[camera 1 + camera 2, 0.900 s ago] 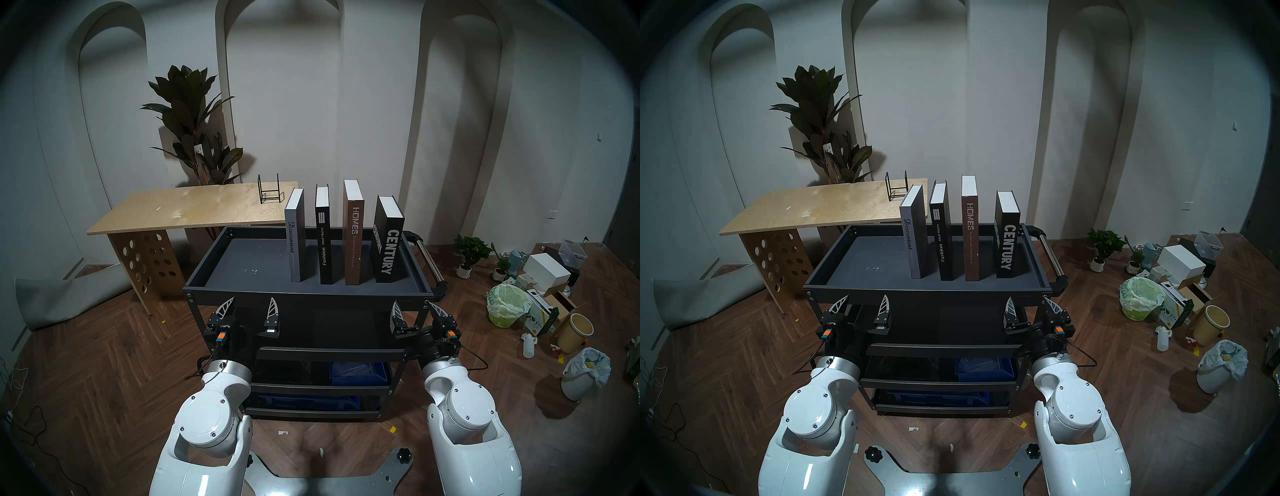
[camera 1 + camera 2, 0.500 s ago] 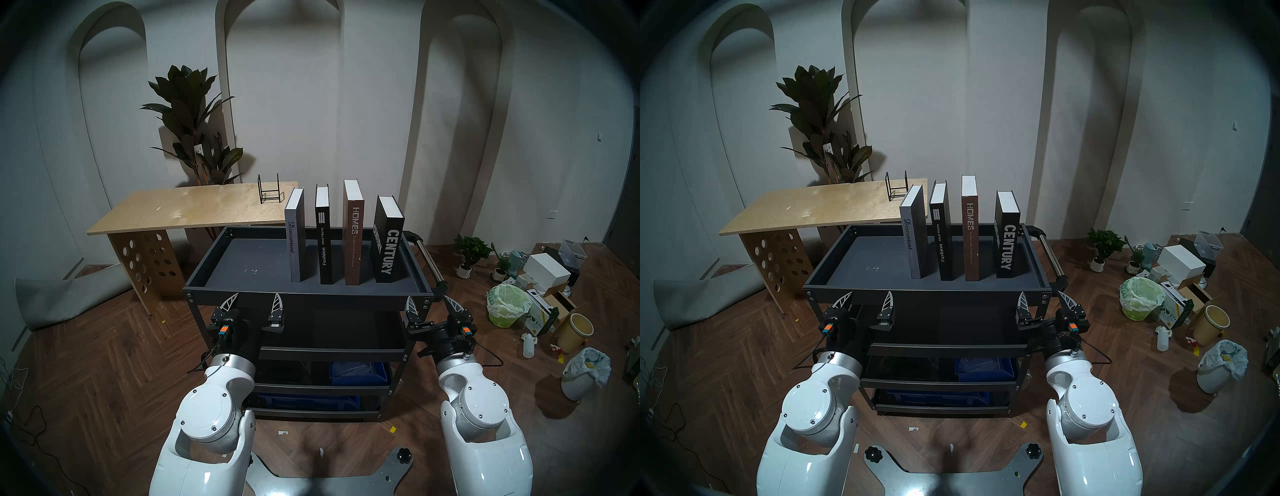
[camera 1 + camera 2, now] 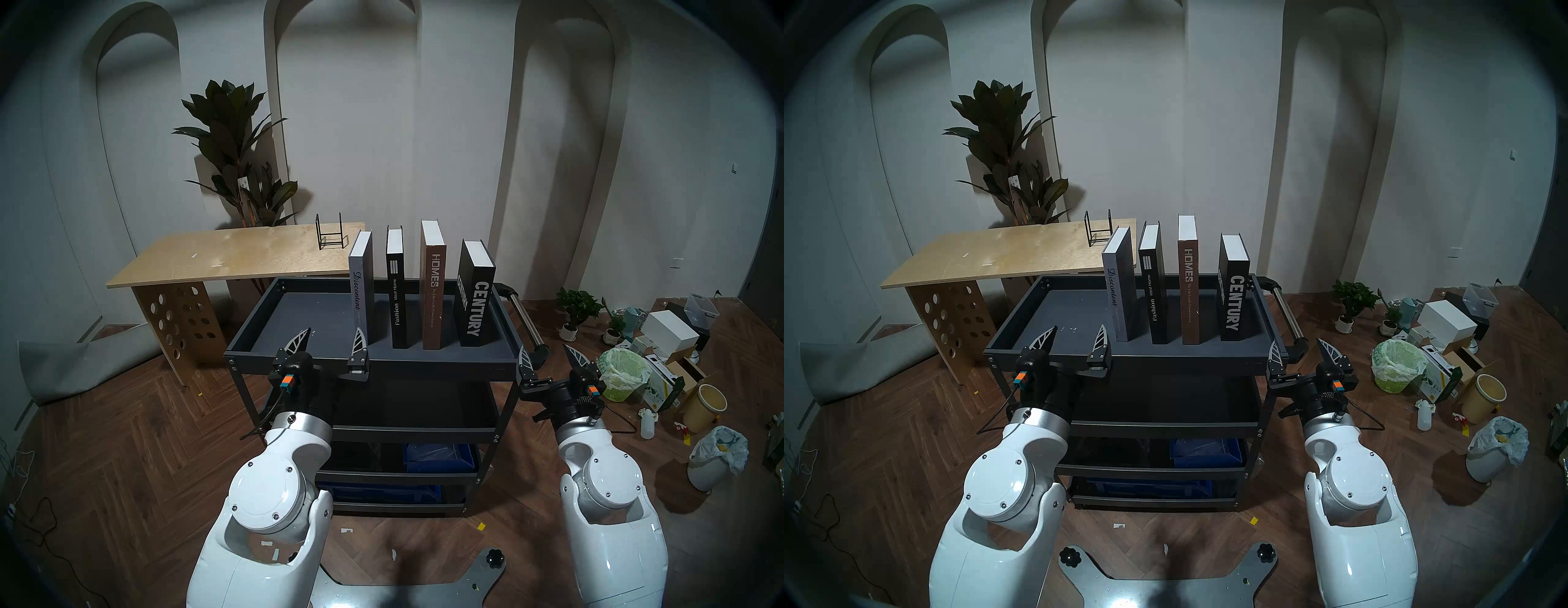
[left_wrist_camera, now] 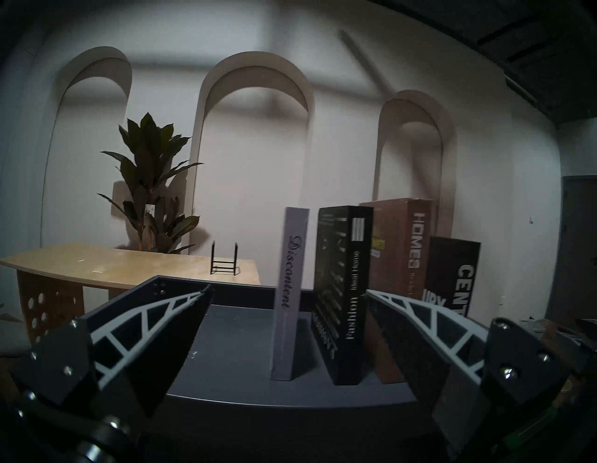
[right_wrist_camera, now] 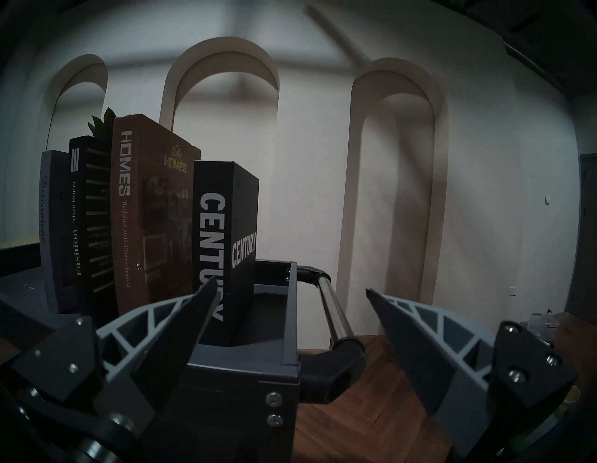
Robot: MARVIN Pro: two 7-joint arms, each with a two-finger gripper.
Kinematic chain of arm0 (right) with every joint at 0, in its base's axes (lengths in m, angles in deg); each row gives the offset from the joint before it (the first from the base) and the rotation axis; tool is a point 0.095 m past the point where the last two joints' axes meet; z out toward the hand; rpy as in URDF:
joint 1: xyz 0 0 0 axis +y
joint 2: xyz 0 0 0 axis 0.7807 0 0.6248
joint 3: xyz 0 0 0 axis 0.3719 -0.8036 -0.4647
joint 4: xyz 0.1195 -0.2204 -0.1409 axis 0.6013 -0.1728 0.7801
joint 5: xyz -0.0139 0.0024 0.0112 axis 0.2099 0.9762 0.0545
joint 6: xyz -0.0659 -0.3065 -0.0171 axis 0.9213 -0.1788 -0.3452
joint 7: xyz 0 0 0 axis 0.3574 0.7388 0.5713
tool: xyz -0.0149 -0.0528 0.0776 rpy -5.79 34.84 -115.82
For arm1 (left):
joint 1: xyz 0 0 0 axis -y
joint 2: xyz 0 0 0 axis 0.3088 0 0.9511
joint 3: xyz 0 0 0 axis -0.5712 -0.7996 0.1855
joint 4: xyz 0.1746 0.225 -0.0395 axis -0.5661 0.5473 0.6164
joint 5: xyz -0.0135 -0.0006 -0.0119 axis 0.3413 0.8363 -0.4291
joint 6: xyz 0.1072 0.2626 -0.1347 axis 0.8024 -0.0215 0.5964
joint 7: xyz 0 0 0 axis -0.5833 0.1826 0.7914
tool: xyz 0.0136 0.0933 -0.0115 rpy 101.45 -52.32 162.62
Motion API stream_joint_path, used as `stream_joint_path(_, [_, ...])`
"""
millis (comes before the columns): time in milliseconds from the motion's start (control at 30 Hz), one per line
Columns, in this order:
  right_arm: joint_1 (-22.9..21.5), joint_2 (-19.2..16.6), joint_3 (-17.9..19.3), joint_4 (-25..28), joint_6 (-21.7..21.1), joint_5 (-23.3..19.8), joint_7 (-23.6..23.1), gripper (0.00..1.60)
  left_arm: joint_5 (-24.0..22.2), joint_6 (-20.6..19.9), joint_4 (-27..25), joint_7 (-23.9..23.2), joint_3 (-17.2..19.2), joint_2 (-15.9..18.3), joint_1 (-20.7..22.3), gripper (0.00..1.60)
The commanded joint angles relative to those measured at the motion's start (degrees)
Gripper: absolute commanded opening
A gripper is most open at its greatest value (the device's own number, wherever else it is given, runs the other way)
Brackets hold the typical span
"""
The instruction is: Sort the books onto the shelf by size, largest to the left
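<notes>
- Now both arms are rising in front of the cart; 0.9 s ago the grippers were sitting below the tray's front rim, fingers plainly showing.
- Left gripper [image 3: 330,340] is reaching up over the front rim of the shelf [image 3: 297,354], jaws spread wide, holding nothing. Its right finger is showing just in front of the grey "Discontent" [image 3: 361,293]; whether it is touching, I cannot tell. From the left wrist camera that spine is sitting between the 2 fingers.
- Right gripper [image 3: 550,354] is swinging outward to the tray's right front corner beside the side handle [image 3: 526,316], also wide and empty, well apart from any book.
- Further back, all 4 books are standing upright and unmoved: "Discontent", then "Fashion Ideal Home" [image 3: 396,293], then "HOMES" [image 3: 432,293], then "CENTURY" [image 3: 474,297] at the right.
- Judging: sorting is only starting. Tall "HOMES" is standing third from the left, so it needs to go leftmost; the left arm seems to be lining up on "Discontent" first.
- Behind, a plywood table [image 3: 237,259] is carrying a small wire rack [image 3: 330,237].
</notes>
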Motion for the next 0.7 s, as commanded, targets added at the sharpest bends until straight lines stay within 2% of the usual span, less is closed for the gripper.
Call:
stream_joint_path(0, [-2.66, -0.58, 1.25, -0.24, 2.15, -1.48, -0.65, 1.60, -0.90, -1.22, -3.33, 4.23, -5.63, 4.48, 1.21, 1.60])
stream_joint_path(100, [-3.15, -0.62, 1.56, -0.40, 2.53, -2.06, -0.93, 1.60, -1.21, -0.75, -1.95, 7.14, -7.21, 5.06, 4.31, 1.60])
stream_joint_path(300, [-3.57, -1.08, 2.46, -0.69, 2.91, -2.87, -1.54, 1.60, 0.18, -0.07, -0.42, 10.26, -8.95, 3.93, 8.36, 1.60])
stream_joint_path(533, [-4.03, -1.15, 3.44, -1.51, 3.34, -3.50, -1.59, 1.60, -0.58, -1.64, 1.06, 12.27, -12.68, 4.76, 12.39, 1.60])
stream_joint_path(567, [-4.09, -1.15, 3.52, -1.62, 3.40, -3.62, -1.66, 1.60, -0.81, -2.04, 2.14, 13.40, -14.08, 4.90, 14.42, 1.60])
stream_joint_path(667, [-4.17, -1.16, 3.69, -1.82, 3.48, -3.80, -1.71, 1.60, -0.35, -1.78, 2.17, 12.62, -14.36, 4.98, 14.03, 1.60])
